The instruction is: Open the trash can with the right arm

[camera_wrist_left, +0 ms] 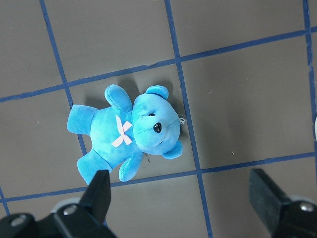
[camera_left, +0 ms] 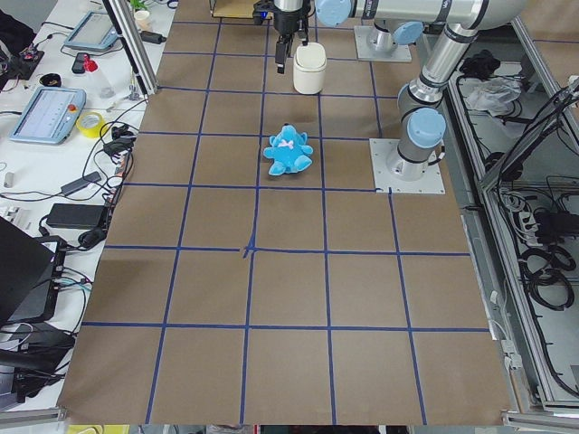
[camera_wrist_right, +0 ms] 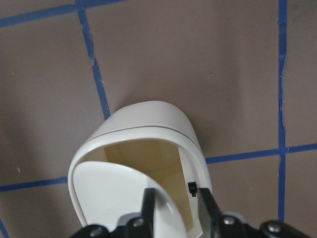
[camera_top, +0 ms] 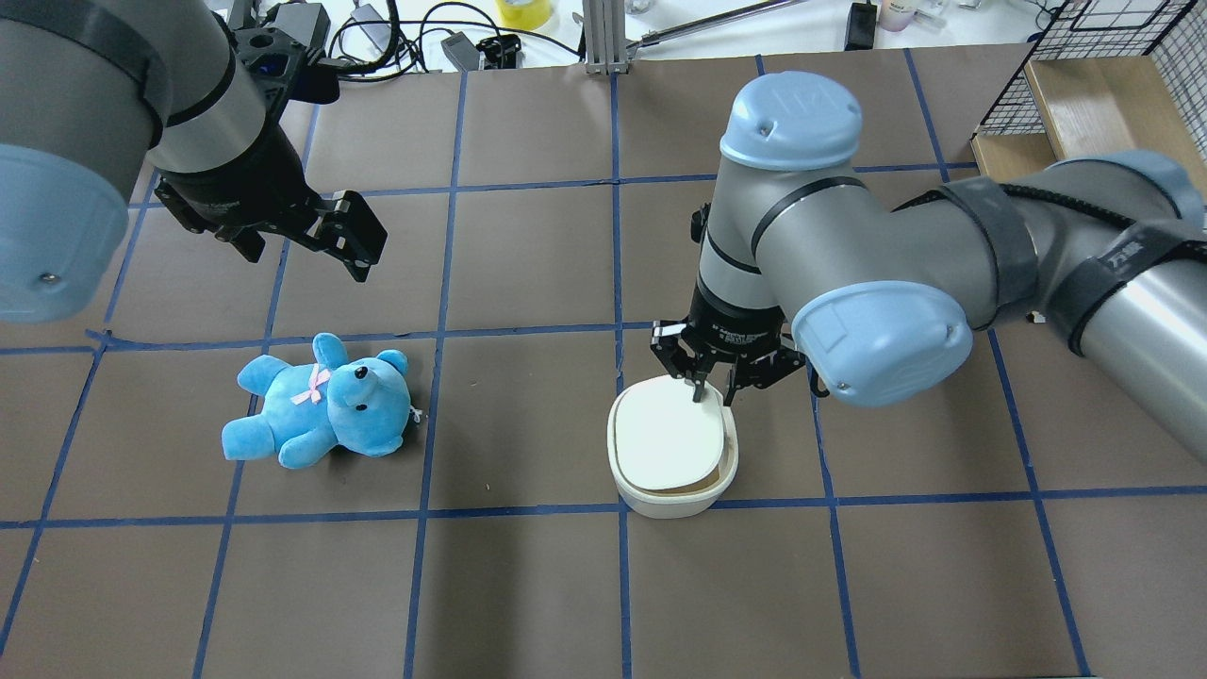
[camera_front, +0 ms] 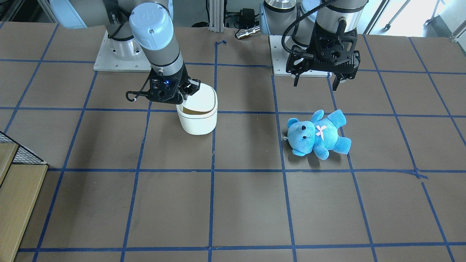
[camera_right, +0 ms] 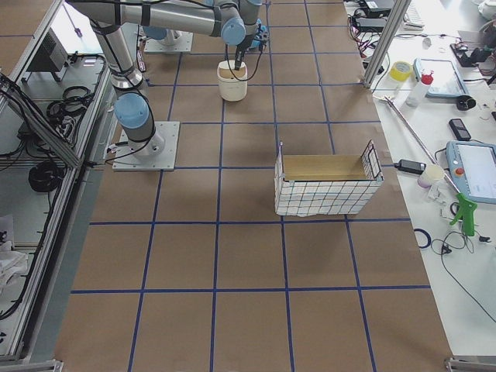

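The white trash can (camera_front: pixel 197 122) stands on the brown table, also in the overhead view (camera_top: pixel 671 495). Its flat lid (camera_top: pixel 668 438) is tilted up, and a gap shows the tan inside (camera_wrist_right: pixel 148 161). My right gripper (camera_front: pixel 185 93) comes down from above with its blue light on. Its two fingers are slightly apart at the lid's edge (camera_wrist_right: pixel 176 203). My left gripper (camera_front: pixel 316 83) is open and empty. It hangs above the table, near the blue teddy bear (camera_front: pixel 316 133), which lies on its back below it in the left wrist view (camera_wrist_left: pixel 129 134).
A wire mesh basket with a wooden box (camera_right: pixel 325 186) (camera_top: pixel 1084 94) stands on the table's right end, beyond the trash can. Both arm bases sit on white plates along the robot's side (camera_front: pixel 120 58). Cables and devices lie on the side benches (camera_left: pixel 54 117).
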Action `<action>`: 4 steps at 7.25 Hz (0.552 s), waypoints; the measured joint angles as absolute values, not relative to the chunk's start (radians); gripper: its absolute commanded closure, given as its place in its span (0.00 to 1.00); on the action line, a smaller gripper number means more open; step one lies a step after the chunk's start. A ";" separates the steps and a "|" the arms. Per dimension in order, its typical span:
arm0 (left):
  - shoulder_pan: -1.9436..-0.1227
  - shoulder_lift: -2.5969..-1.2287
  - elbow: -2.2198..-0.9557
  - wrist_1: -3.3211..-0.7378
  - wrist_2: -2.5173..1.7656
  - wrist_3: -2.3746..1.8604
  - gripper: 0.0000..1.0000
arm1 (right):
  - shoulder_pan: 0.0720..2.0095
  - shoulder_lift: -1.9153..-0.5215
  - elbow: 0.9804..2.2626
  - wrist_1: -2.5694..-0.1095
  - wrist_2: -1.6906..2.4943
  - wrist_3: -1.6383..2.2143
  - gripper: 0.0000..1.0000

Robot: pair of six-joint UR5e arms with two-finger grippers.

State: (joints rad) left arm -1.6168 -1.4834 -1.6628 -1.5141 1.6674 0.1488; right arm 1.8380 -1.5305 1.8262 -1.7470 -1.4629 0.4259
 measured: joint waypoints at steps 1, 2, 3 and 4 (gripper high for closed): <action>-1.617 -1.483 -1.663 -1.514 1.667 0.149 0.00 | 1.834 -1.530 1.774 -1.744 -1.484 0.437 0.00; -1.617 -1.483 -1.663 -1.514 1.667 0.149 0.00 | 1.829 -1.530 1.723 -1.741 -1.521 0.437 0.00; -1.617 -1.483 -1.663 -1.514 1.667 0.149 0.00 | 1.820 -1.529 1.681 -1.735 -1.553 0.431 0.00; -1.617 -1.483 -1.663 -1.514 1.667 0.149 0.00 | 1.808 -1.529 1.658 -1.729 -1.572 0.415 0.00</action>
State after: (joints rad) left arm -1.6168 -1.4833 -1.6628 -1.5140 1.6674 0.1488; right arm 1.8082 -1.5289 1.6576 -1.7293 -1.5722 0.4148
